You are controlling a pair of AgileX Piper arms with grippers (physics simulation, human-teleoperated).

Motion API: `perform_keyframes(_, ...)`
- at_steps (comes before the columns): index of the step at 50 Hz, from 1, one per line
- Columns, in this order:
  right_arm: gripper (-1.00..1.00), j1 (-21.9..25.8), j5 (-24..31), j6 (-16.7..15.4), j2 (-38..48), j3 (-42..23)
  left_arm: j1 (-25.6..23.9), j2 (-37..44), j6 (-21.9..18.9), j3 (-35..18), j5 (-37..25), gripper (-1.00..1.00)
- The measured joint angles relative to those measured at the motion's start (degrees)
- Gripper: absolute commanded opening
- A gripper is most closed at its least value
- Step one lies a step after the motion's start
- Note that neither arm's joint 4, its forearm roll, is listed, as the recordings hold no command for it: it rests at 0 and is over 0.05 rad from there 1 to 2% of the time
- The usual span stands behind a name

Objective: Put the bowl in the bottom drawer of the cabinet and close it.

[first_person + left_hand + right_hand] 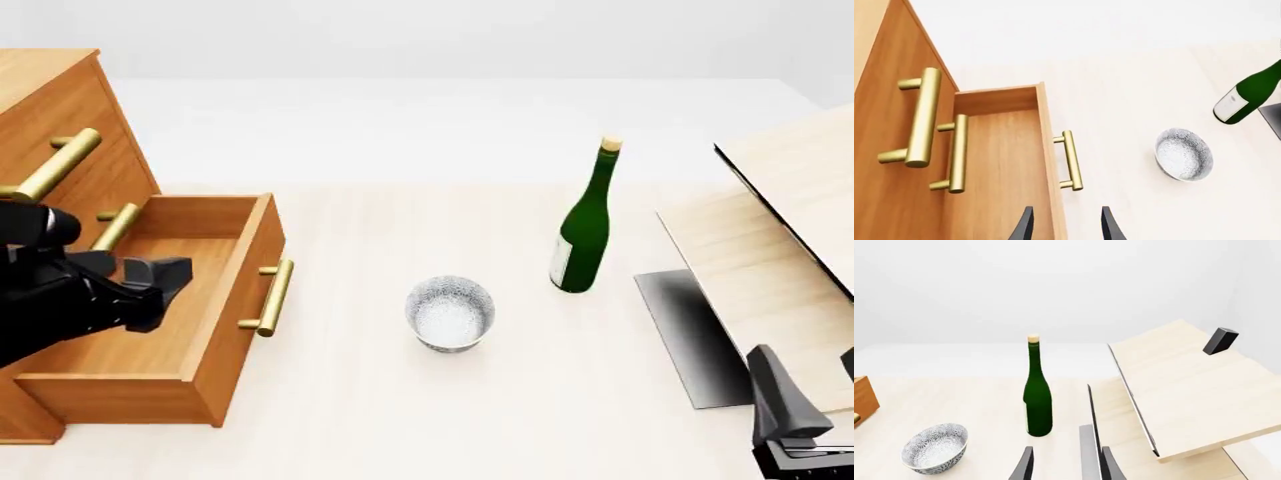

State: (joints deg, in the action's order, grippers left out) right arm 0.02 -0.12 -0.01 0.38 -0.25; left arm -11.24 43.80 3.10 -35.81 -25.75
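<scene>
Bowl (450, 313): small, round, deep-sided, white with fine grey speckling, upright on the desk (400, 420) between the open bottom drawer (200, 345) and the green bottle (585, 225), touching neither. Left fingers (1065, 225) above the drawer's front edge, parted, holding nothing. Right fingers (1065, 465) parted, empty, well apart from the bowl.

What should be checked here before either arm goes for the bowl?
1. Bottom drawer pulled out: ok.
2. Drawer interior free of objects: ok where visible; the left arm hides part.
3. Bowl upright on the table, untouched: ok.
4. Wine bottle standing apart from the bowl: ok.
5. Left gripper jaws apart, holding nothing: ok.
6. Right gripper jaws apart, holding nothing: ok.
</scene>
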Motion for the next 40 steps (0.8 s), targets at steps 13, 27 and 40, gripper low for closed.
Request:
perform_keyframes(13,1.0,0.0,0.0,0.0,0.0,0.0,0.46,2.16,1.82,1.25,2.53,1.0)
perform_keyframes(27,1.0,0.0,0.0,0.0,0.0,0.0,0.59,4.64,2.92,2.77,5.05,1.0)
perform_keyframes(40,1.0,0.0,0.0,0.0,0.0,0.0,0.11,7.17,3.86,4.53,7.63,1.0)
